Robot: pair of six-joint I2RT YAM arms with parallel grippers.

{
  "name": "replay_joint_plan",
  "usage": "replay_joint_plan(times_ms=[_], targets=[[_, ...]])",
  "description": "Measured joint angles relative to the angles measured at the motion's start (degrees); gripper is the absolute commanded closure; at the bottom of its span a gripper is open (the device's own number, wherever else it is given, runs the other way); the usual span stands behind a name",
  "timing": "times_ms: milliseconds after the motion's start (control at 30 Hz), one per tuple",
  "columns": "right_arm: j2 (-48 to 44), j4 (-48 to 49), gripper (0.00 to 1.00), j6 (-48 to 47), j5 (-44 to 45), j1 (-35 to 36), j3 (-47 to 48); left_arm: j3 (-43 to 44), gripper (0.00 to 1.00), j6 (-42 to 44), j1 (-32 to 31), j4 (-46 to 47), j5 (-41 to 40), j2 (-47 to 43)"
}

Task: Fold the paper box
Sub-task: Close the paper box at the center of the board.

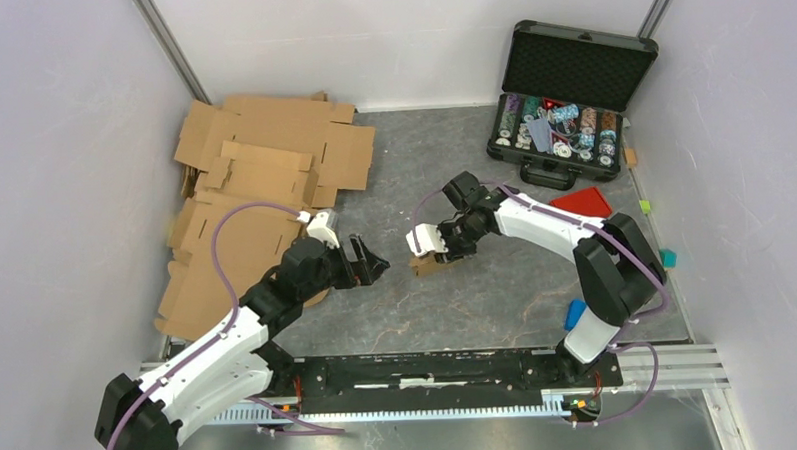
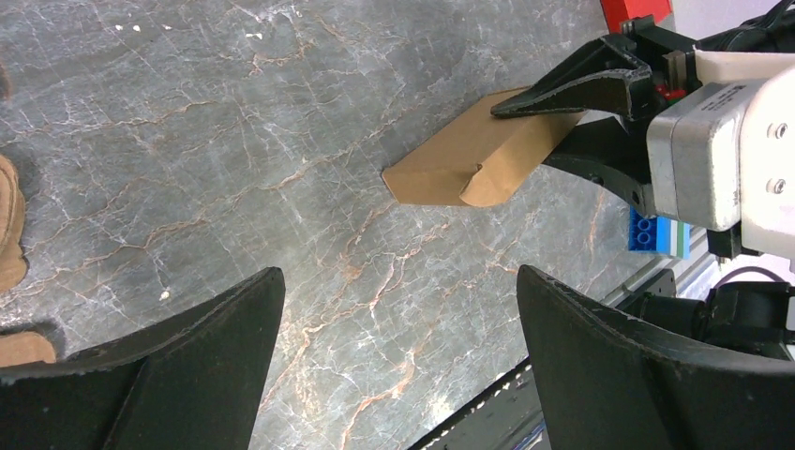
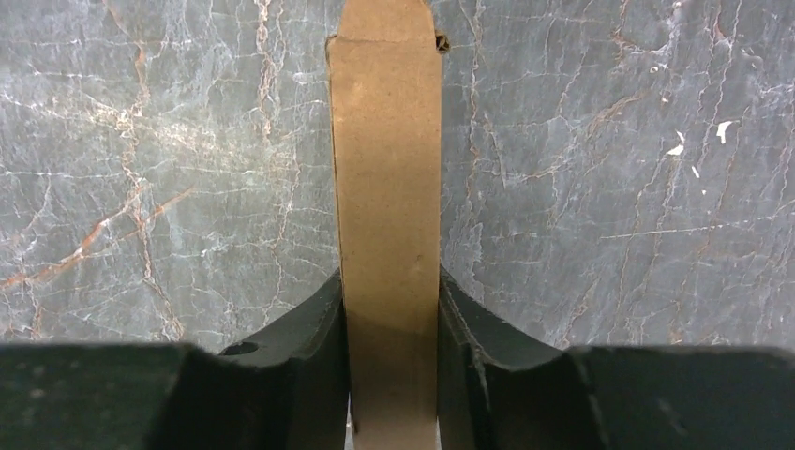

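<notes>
Top view: the right gripper (image 1: pixel 430 246) clamps the paper box (image 1: pixel 428 264) at mid-table (image 1: pixel 458 313), probably to steady it for folding. The left gripper (image 1: pixel 368 258) hovers nearby, fingers wide apart. Left wrist view: the box's far end rests on the table. Right wrist view: both fingers press against the box's sides.

Grey marbled table (image 1: pixel 477 302) carried everything. Cardboard sheets (image 1: pixel 263 180) lay heaped at 10 o'clock. Open black case (image 1: pixel 565 99) sat at 1, red lid (image 1: pixel 582 203) just nearer. Green block (image 1: pixel 645 205), teal block (image 1: pixel 669 259) and blue block (image 1: pixel 575 312) lay toward 3–4. Paper box (image 1: pixel 428 262) sat near centre, its low corner touching the table.
</notes>
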Motion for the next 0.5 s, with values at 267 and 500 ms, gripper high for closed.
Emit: replay_joint_plan(times_ms=[267, 500], targets=[[-0.15, 2.23, 0.67, 10.12, 0.09, 0.31, -0.63, 0.00, 0.00, 0.02, 0.00, 0.57, 0.00, 0.76], [-2.78, 12.00, 0.65, 28.59, 4.09, 0.83, -4.79, 0.00, 0.00, 0.02, 0.00, 3.28, 0.00, 4.70]])
